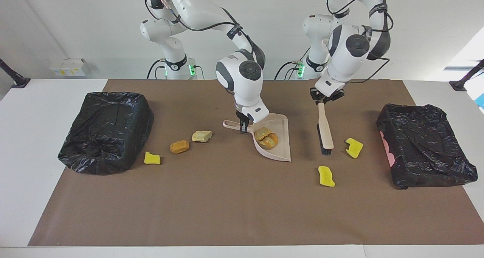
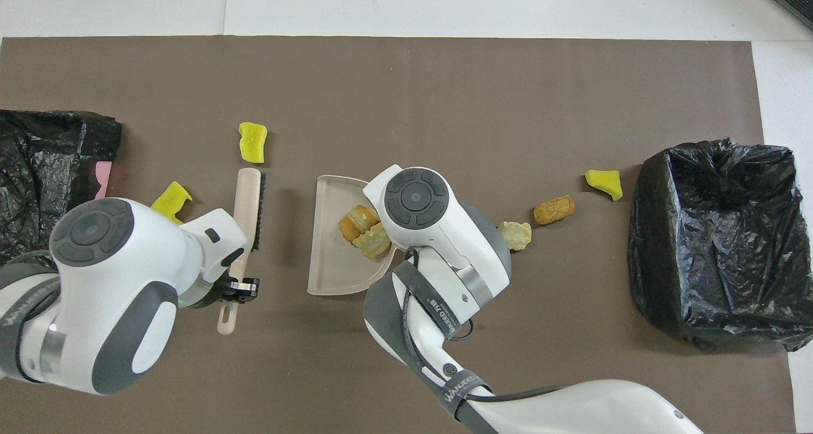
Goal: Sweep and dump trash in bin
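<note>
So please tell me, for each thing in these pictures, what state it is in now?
Dustpan: held by right gripper, two bread chunks inside.
Brush: held by left gripper, bristles beside a yellow scrap.
Bin at right arm's end: open.
Bin at left arm's end: bag crumpled.
Other scraps: loose on mat.

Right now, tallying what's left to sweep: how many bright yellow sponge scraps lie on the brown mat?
3: one beside the black bin at the right arm's end, two near the brush.
</note>
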You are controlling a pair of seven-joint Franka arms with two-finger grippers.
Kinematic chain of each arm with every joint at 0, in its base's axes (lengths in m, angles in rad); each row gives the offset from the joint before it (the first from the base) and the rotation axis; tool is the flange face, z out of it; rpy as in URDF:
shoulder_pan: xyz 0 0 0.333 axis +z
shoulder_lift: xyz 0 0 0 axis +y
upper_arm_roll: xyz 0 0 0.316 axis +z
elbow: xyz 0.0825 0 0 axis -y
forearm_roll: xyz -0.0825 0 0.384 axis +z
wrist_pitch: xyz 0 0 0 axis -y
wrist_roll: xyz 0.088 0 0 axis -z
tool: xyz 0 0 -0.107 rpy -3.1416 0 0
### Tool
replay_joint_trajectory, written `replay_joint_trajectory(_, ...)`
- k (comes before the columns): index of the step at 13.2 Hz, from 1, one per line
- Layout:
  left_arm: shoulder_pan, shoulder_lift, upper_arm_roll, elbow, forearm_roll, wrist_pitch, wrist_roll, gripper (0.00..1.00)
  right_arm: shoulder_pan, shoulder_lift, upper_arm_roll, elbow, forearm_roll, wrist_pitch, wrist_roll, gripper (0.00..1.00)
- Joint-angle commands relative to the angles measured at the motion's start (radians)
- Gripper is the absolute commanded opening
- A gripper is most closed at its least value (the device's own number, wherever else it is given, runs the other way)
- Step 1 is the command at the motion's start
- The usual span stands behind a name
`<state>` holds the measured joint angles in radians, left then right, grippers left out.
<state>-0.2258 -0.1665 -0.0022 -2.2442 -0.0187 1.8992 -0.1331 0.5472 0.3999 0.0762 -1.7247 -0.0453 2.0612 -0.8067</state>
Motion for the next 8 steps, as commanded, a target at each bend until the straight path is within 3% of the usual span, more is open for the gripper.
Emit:
replay_joint_trajectory(1,0.003,0.018,0.079,0.025,0.104,0.012,0.018,0.0,-0.039,-0.019,0.008,0.031,0.002,-0.022,-0.025,0.0)
replay_joint_trajectory(3,0.003,0.027,0.143,0.025,0.143,0.014,0.018,0.0,-0.101,-0.032,0.01,0.095,0.028,-0.123,-0.093,0.0)
replay_joint_trajectory(8,0.056,0.102,0.146,0.021,0.172,0.021,0.01,0.0,-0.107,-0.042,0.01,0.083,0.038,-0.115,-0.152,0.0)
